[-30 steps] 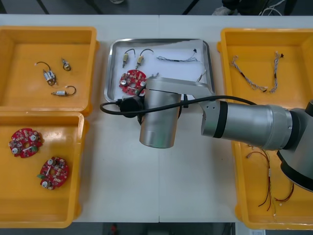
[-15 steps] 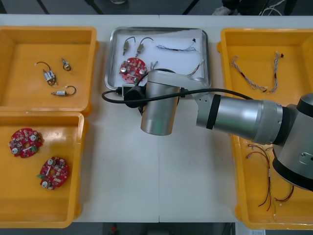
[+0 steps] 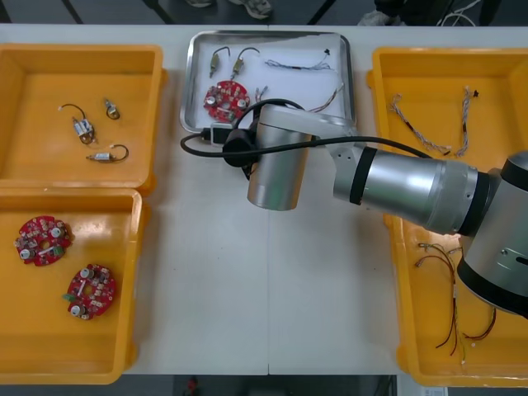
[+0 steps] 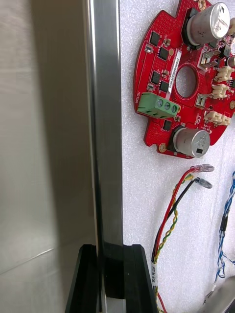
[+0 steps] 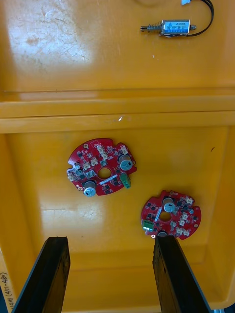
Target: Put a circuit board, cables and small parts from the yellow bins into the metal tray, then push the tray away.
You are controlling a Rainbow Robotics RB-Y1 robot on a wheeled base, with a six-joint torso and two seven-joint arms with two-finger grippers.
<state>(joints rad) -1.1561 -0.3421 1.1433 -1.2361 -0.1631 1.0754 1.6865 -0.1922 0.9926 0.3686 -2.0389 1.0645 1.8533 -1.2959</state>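
We clamp the metal tray's near rim
Our right end effector (image 4: 111,254) is closed on the metal tray (image 3: 188,82), which sits at the table's (image 3: 214,272) far edge holding a circuit board (image 3: 225,101), cables (image 3: 297,64) and small metal parts (image 3: 227,62). Our left end effector (image 5: 110,242) hangs wide open, holding nothing, above a yellow bin (image 5: 39,146).

Front camera: high above light table (image 3: 214,272), facing steeply down, far enough to take in four yellow plastic bins (image 3: 25,99) and shiny rectangular metal tray (image 3: 186,82).
Right wrist camera: very near tray rim, facing along it. Shares rim and round red circuit board (image 4: 188,83) with front view.
Left wrist camera: farther off, above near-left bin, facing down. Shares two red boards (image 5: 101,167) there with front view.
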